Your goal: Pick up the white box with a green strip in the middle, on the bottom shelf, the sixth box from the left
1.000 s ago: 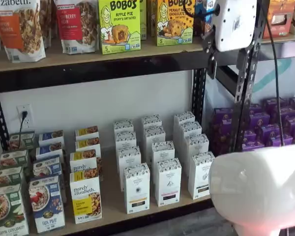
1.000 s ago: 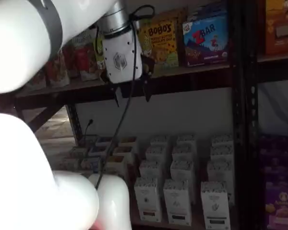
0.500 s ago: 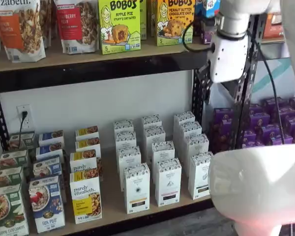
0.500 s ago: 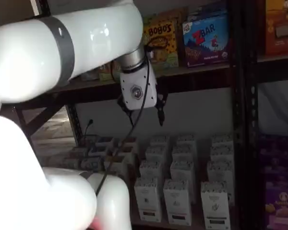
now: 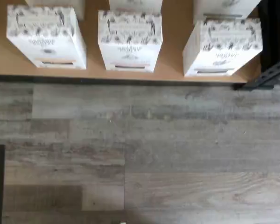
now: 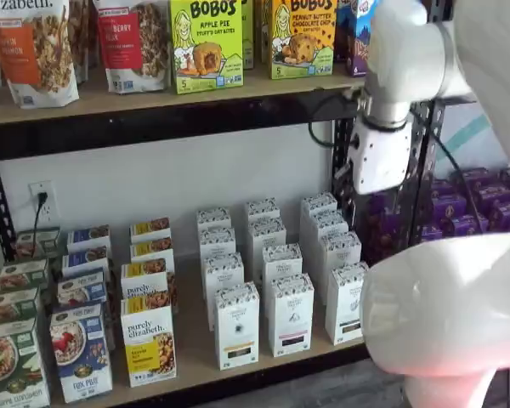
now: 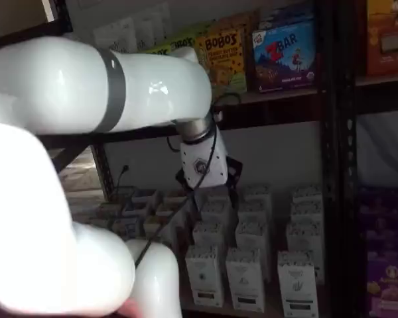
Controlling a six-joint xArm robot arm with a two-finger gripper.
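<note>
Two BOBO'S boxes [image 6: 206,44] above white cartons [image 6: 290,314].

Shop-like: metal shelves [image 6: 195,106] stocked with boxed snacks [image 6: 206,42].

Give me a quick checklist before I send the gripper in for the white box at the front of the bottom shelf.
1. Gripper open: ok, a gap shows between its fingers.
2. Gripper empty: ok, nothing sits between the fingers.
3. White box upright at the front of the bottom shelf: ok.
4. Strip is green: cannot tell, it only reads as dark.
5. Room beside the neighbouring carton: ok, bare board shows between them in the wrist view.
6. Gripper at box height: not ok, it hangs above the cartons.
</note>
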